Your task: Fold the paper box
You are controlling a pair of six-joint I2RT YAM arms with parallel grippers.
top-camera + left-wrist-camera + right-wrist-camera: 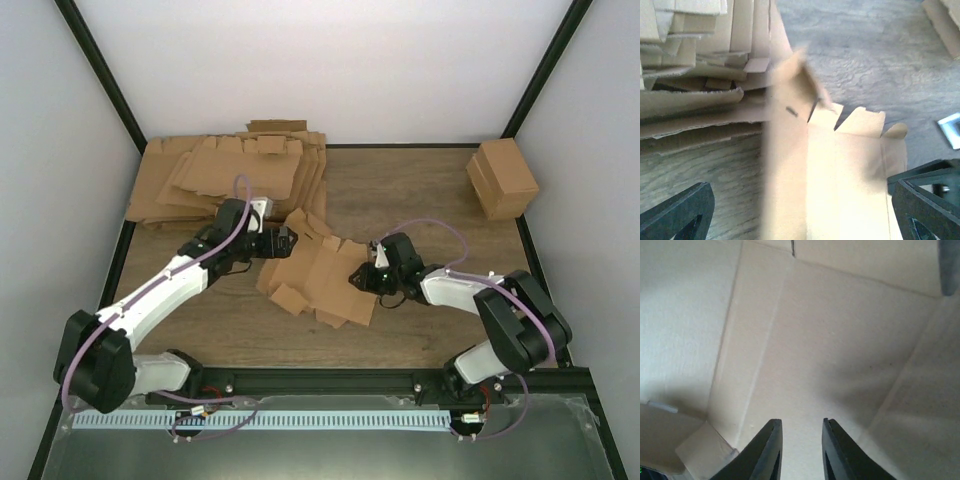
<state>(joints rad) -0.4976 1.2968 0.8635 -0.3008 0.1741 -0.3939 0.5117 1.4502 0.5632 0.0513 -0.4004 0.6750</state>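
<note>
The paper box (318, 276) is a flat brown die-cut sheet with flaps, lying mid-table between my two arms. My left gripper (286, 241) is at the sheet's upper left edge. In the left wrist view its fingers (677, 215) stand wide open, and the blurred sheet (840, 170) lies between and beneath them with one flap raised. My right gripper (361, 277) is at the sheet's right edge. Seen from the right wrist, that gripper (801, 440) hovers close over a creased panel (830, 340). Its jaws are a narrow gap apart with nothing seen between them.
A thick pile of brown cardboard sheets (235, 175) lies at the back left, right beside the left gripper, and fills the left part of the left wrist view (695, 75). A blocky brown carton (503, 178) stands at the back right. Black frame rails edge the table.
</note>
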